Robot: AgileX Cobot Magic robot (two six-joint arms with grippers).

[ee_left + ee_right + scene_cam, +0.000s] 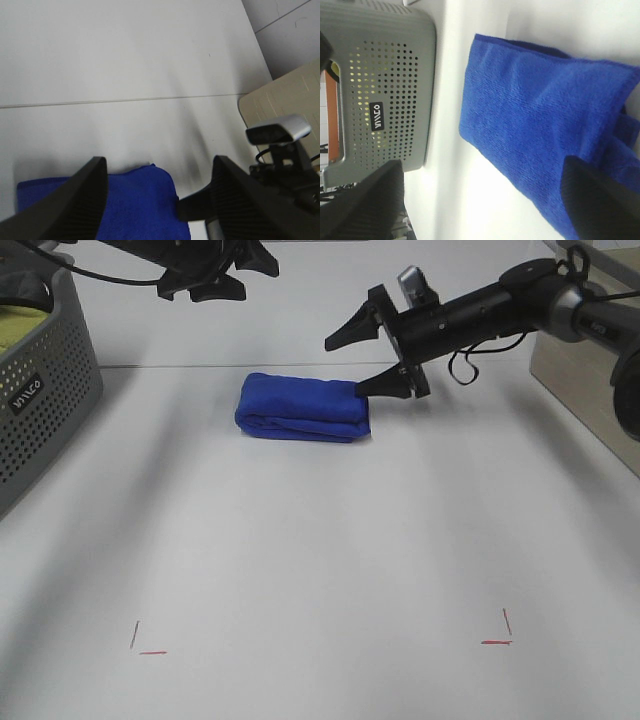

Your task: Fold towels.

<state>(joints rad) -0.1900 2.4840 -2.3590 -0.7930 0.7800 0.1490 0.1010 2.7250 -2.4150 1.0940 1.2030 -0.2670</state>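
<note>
From the high view, the towel is being shown folded, lying on the table with its long axis running left to right. The right gripper is being held wide, its lower finger touching the towel's right end; this arm is judged nearer. The left gripper is partly cut off above.

In the left wrist view, that gripper is being held partly open above the towel.

In the right wrist view, the towel is lying between spread fingers, the basket beyond; the fingertips are cut off.
</note>
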